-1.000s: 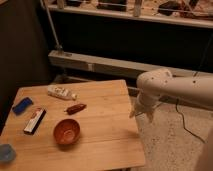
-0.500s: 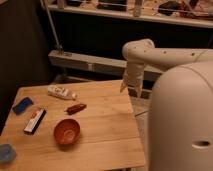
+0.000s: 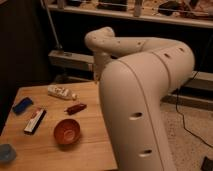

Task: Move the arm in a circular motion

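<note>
- Off-white plastic fills about a third of my view: the arm (image 3: pixel 142 100), thick tubular segments with small dark dots, rising from the bottom edge and bending left at a rounded joint near the top. Its base is cut off by the frame.
- The gripper (image 3: pixel 96 75): the narrow tip hanging down from that upper joint, over the far edge of the wooden table (image 3: pixel 50 150). The big near segment covers part of it; I cannot tell whether the pincer is spread or pressed together, and I see nothing in it.
- Wooden table: pale planks, lower left. Its right side is hidden behind the arm.
- Orange-brown bowl (image 3: pixel 67 131): upright, near the table's middle.
- Small dark red item (image 3: pixel 75 108): lying just beyond the bowl; what it is, I cannot make out.
- White tube or bottle (image 3: pixel 61 92): lying on its side near the far edge.
- Black-and-white flat packet (image 3: pixel 35 120): left of the bowl, with a red stripe.
- Blue flat object (image 3: pixel 22 105): far left, apart from the packet.
- Pale blue round thing (image 3: pixel 6 152): at the lower left corner, cut off by the frame.
- Black cable (image 3: pixel 182 117): trailing over the speckled floor at right.
- Shelving (image 3: pixel 150 12) behind: dark, contents unreadable.
</note>
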### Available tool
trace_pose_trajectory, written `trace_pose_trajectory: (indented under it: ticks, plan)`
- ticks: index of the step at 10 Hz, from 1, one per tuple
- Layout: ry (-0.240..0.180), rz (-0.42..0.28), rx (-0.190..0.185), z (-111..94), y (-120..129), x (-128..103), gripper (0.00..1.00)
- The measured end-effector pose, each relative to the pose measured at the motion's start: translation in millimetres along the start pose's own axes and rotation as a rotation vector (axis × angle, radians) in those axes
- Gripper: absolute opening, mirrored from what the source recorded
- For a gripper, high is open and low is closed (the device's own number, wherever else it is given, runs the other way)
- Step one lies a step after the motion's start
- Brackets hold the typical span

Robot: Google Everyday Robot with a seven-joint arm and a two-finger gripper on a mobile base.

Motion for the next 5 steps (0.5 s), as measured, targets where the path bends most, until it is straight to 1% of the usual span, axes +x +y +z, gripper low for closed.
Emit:
trace_pose_trajectory:
  ticks: [1, 2, 3, 4, 5]
  plan:
    - [-0.012, -0.082, 0.001, -4, 33, 8, 0.65]
    - [-0.023, -0.170, -0.002, -7, 65, 23, 0.65]
    - [-0.032, -0.244, -0.008, -8, 88, 40, 0.65]
    - [-0.038, -0.306, -0.013, -8, 103, 58, 0.65]
    - [-0.037, -0.377, -0.019, -6, 113, 85, 0.65]
